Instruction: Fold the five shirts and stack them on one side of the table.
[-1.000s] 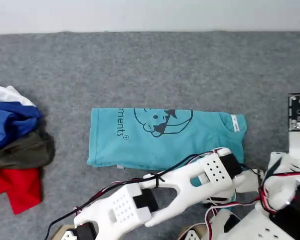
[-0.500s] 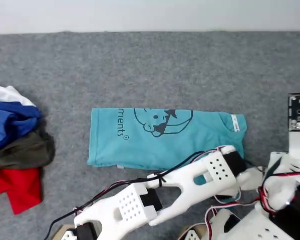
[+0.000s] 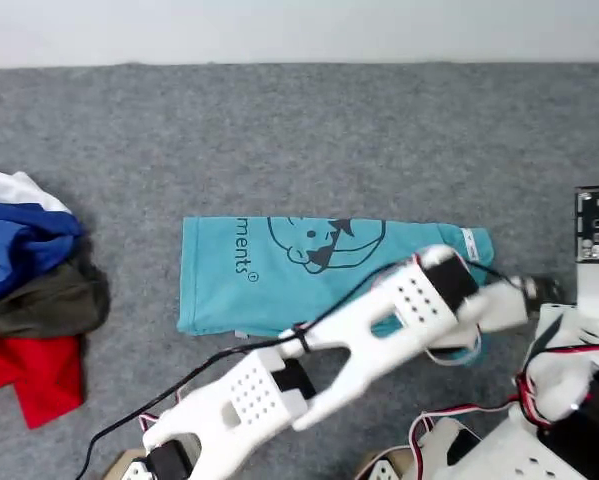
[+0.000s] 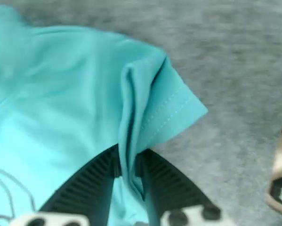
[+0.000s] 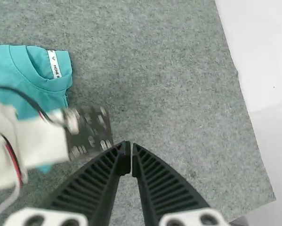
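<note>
Two arms lean in from the near edge of your table. Your left gripper [image 4: 129, 162] pinches a raised fold of the teal shirt [image 3: 279, 275] near its collar end. Your right gripper [image 5: 127, 151] hangs with its jaws pressed together, holding nothing, over the grey mat [image 3: 379, 130] beside that end. The shirt lies folded lengthwise mid-table, well apart from four crumpled shirts [image 3: 29, 290] heaped at the high view's left edge.

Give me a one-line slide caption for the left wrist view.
Left gripper shut on a fold of the teal shirt near its edge, with the grey carpet beyond.
</note>
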Robot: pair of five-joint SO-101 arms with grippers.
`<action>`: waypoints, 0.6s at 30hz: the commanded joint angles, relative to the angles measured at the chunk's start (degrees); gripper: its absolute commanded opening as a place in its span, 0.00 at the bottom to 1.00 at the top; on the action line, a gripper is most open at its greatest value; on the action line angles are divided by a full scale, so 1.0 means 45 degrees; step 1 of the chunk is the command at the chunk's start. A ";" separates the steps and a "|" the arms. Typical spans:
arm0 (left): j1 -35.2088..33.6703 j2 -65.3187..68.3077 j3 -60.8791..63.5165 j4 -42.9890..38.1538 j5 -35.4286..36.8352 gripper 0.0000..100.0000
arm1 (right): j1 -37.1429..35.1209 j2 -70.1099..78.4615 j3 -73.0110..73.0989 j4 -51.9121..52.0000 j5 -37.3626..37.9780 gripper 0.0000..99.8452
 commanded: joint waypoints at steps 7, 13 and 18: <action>-0.1407 -0.0156 -0.0557 -0.1661 -0.0957 0.02 | 0.0166 0.0049 -0.0527 0.0088 -0.0117 0.01; -0.1836 0.0957 -0.0654 -0.2325 -0.1407 0.02 | 0.0166 0.0147 -0.0527 0.0088 -0.0117 0.01; -0.2129 0.1387 -0.0654 -0.3263 -0.1465 0.02 | 0.0166 0.0166 -0.0527 0.0088 -0.0117 0.01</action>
